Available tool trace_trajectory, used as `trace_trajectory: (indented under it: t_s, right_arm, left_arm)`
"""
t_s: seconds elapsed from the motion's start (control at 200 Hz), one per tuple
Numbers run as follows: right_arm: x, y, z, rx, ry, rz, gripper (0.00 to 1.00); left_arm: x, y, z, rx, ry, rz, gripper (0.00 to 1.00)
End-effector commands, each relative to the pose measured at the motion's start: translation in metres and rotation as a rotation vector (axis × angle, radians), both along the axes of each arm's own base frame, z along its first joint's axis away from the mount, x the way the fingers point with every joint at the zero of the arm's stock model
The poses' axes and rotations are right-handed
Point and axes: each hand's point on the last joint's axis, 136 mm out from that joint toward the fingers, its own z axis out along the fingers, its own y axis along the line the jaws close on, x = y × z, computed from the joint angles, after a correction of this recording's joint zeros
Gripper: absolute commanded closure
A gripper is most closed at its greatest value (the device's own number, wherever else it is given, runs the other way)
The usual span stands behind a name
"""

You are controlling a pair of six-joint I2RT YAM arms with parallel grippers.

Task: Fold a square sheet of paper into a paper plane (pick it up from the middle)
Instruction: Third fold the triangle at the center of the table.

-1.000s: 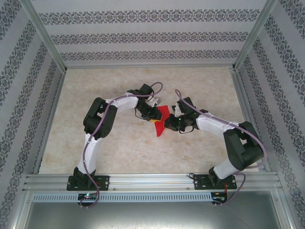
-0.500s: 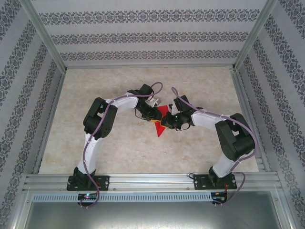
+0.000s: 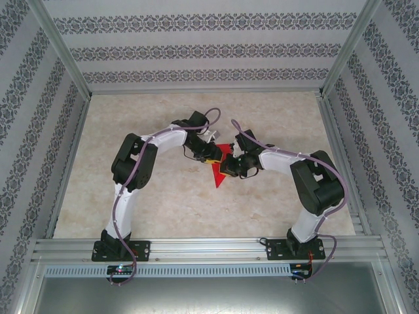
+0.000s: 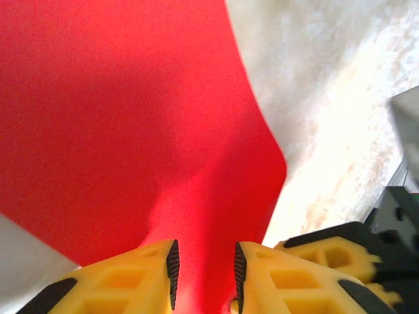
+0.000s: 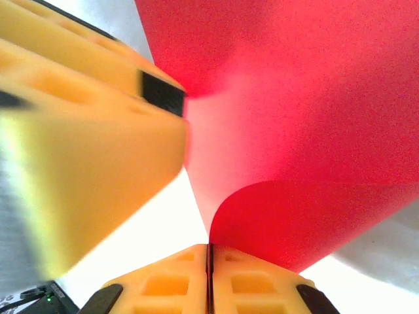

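The thin, floppy square sheet of paper [image 3: 219,175] is in the middle; your right gripper [image 5: 209,265] pinches its edge tight, your left gripper [image 4: 204,271] stands a bit open around it, so hold gently.

Matt paper, moulded plastic
Square sheet of paper [image 4: 131,111]: smooth, matt red. Left hand [image 4: 204,278]: yellow plastic, ribbed black pads [image 4: 173,268]. Worktop [image 3: 163,203]: pale, marbled.

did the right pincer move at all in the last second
Yes. The right pincer has shifted left, away from the right-hand frame rail and farther over the red sheet.
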Motion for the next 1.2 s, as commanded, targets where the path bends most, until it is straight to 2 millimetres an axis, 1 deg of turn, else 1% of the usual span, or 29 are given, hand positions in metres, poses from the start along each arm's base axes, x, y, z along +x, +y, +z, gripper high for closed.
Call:
trace_trajectory:
  t_s: [0.0, 0.055, 0.225, 0.305, 0.485, 0.774, 0.844, 1.019, 1.194]
  right_arm:
    - [0.001, 0.003, -0.001, -0.022, -0.009, 0.021, 0.91]
    - [0.001, 0.005, -0.002, -0.021, -0.01, 0.025, 0.91]
    - [0.002, 0.011, 0.001, -0.015, -0.012, 0.037, 0.91]
    - [0.002, 0.012, 0.002, -0.019, -0.014, 0.042, 0.91]
    - [0.005, 0.014, 0.0, -0.041, -0.012, 0.048, 0.9]
    - [0.01, 0.018, -0.004, -0.058, -0.014, 0.042, 0.9]
    - [0.01, 0.018, -0.008, -0.064, -0.008, 0.041, 0.9]
    - [0.01, 0.016, -0.014, -0.086, 0.001, 0.034, 0.89]
    - [0.012, 0.018, -0.015, -0.08, 0.0, 0.036, 0.89]
  left_arm:
    - [0.016, 0.01, 0.023, -0.01, -0.048, 0.026, 0.68]
    - [0.02, 0.013, 0.017, -0.003, -0.039, 0.032, 0.68]
    - [0.02, 0.015, -0.005, 0.032, 0.0, 0.026, 0.73]
    - [0.02, 0.017, -0.01, 0.048, 0.0, 0.024, 0.75]
    - [0.018, 0.021, -0.02, 0.082, 0.008, 0.017, 0.75]
    - [0.015, 0.022, -0.026, 0.086, 0.022, 0.014, 0.75]
    - [0.014, 0.022, -0.028, 0.087, 0.028, 0.013, 0.75]
    - [0.014, 0.022, -0.026, 0.084, 0.024, 0.012, 0.75]
    - [0.014, 0.021, -0.025, 0.077, 0.023, 0.012, 0.75]
